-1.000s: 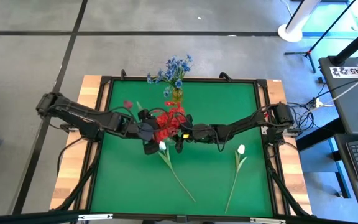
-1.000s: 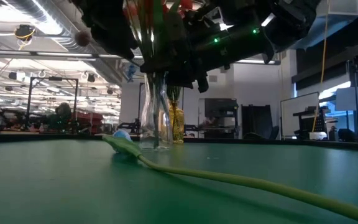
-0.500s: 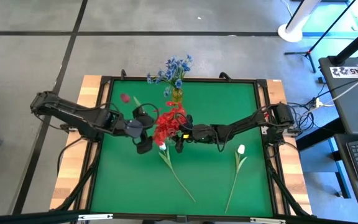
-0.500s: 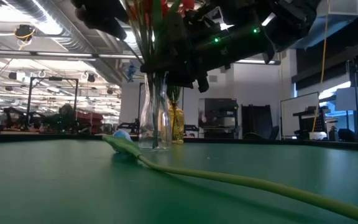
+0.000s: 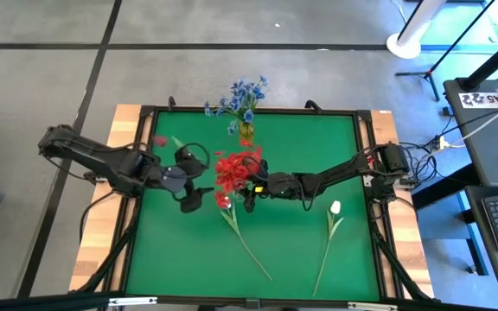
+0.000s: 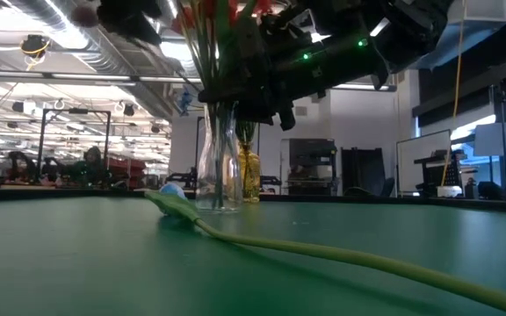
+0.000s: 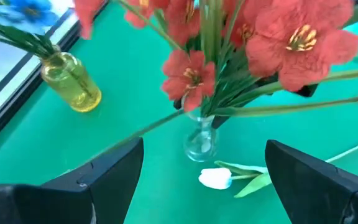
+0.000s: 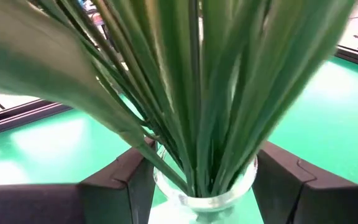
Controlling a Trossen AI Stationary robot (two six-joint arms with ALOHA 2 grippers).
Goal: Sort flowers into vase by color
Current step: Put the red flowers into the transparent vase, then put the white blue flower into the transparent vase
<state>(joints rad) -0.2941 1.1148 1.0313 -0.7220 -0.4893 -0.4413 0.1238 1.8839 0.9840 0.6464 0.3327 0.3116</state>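
A clear glass vase (image 6: 218,167) stands on the green mat and holds red blooms (image 5: 233,171) on green stems. My right gripper (image 8: 204,186) reaches it from the table's right. My left gripper (image 5: 199,180) is open, just left of the vase, facing it (image 7: 199,140). A red-pink rosebud (image 5: 158,141) on a long stem leans out of the vase toward the left, past the left gripper's far finger. A yellow vase (image 5: 245,131) at the far edge holds blue sprigs (image 5: 242,93). Two white tulips (image 5: 225,203) (image 5: 335,207) lie flat on the mat. My right gripper has the clear vase's neck just under the rim (image 8: 166,198) between its two fingers, one on each side. It comes level from the table's right. The vase stands upright with its base on the mat. My left gripper: the rosebud's stem (image 7: 114,148) crosses beside one finger; whether they touch I cannot tell.
The near half of the mat holds only the tulips' long stems, one running toward the near edge (image 5: 258,259), the other on the right (image 5: 322,263). A black frame (image 5: 145,112) rims the mat. Beyond the right edge stand a desk and cables.
My left gripper has drawn back from the vase toward the table's left edge, still open. The rosebud has swung left with it, its stem tipping farther out of the vase. The right gripper and the vase have kept still.
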